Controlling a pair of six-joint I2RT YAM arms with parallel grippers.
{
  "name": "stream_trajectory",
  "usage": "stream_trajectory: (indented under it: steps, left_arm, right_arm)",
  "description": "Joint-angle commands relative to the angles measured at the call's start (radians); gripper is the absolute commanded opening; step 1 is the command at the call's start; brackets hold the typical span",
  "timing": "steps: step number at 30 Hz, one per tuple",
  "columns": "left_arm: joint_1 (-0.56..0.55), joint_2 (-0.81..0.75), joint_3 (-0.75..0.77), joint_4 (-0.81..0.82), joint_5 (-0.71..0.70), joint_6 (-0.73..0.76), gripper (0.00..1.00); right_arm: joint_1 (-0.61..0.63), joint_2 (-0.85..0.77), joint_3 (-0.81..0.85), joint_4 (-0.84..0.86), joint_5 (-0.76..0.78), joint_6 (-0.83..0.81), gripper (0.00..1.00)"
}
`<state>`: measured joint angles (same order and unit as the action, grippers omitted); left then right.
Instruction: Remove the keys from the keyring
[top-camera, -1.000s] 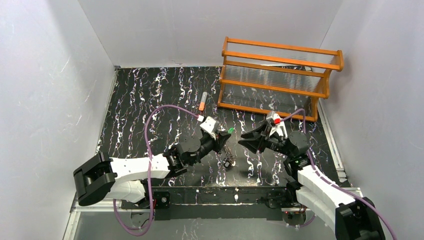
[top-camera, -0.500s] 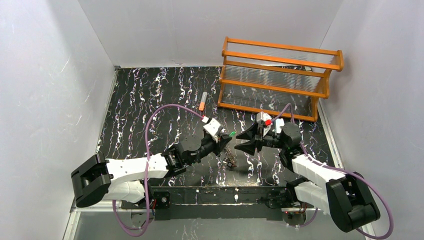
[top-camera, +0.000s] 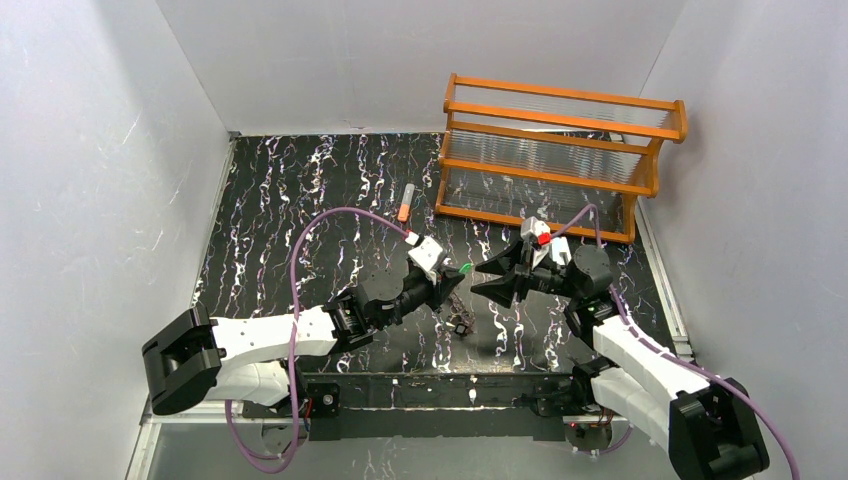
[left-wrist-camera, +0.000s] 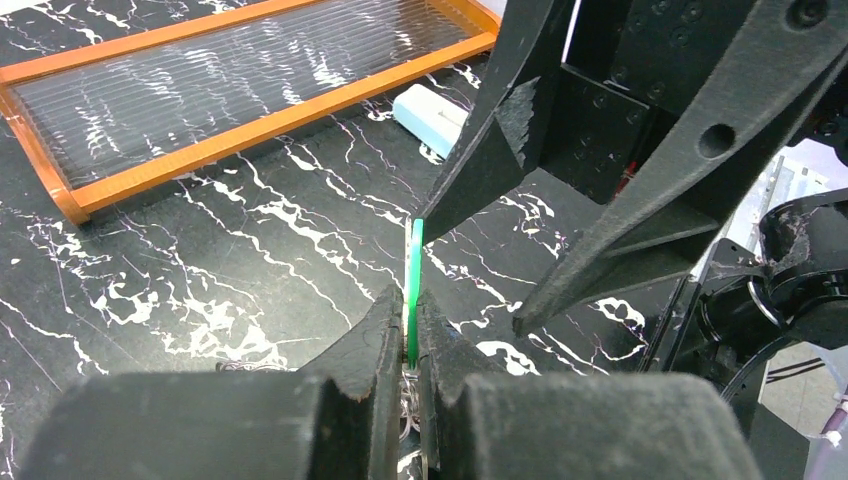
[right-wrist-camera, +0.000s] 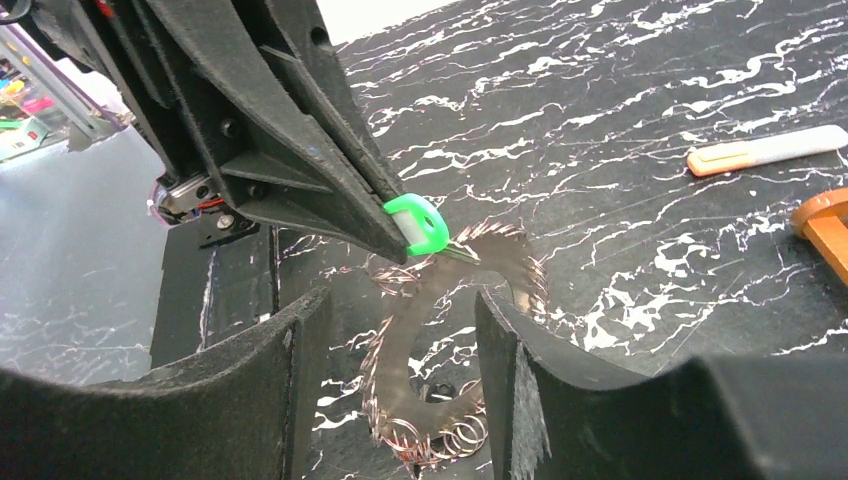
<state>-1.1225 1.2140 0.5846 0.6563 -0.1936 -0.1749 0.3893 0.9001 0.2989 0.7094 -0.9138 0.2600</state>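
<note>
My left gripper (left-wrist-camera: 410, 305) is shut on a small green key (left-wrist-camera: 414, 270), which sticks up edge-on out of its jaws. From that key hangs the keyring (right-wrist-camera: 420, 340), a flat grey-brown ring with a toothed rim and several small wire loops at its bottom. My right gripper (right-wrist-camera: 400, 300) is open and faces the left one, and the keyring shows between and just beyond its fingers. In the top view the green key (top-camera: 465, 268) sits between the left gripper (top-camera: 448, 285) and the right gripper (top-camera: 482, 280), above mid-table. No other keys are clear.
An orange wooden rack (top-camera: 560, 150) stands at the back right. An orange-and-grey tube (top-camera: 405, 203) lies on the black marbled table (top-camera: 300, 200) behind the grippers. A pale white-blue clip (left-wrist-camera: 430, 105) lies near the rack. White walls close in the table.
My right gripper has barely moved, but its jaws have opened wider. The left gripper has kept its grip and barely moved.
</note>
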Motion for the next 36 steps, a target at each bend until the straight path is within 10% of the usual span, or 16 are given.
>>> stream_trajectory:
  steps: [1,36]
  left_arm:
    - [0.003,-0.022,0.041,0.022,0.021,0.02,0.0]
    - [0.003,-0.045,0.06,0.016,0.127,0.048,0.0]
  right_arm:
    - [0.005,0.002,0.036,-0.019,0.027,-0.005,0.62]
    - [0.028,0.432,0.09,0.439,-0.342,-0.091,0.4]
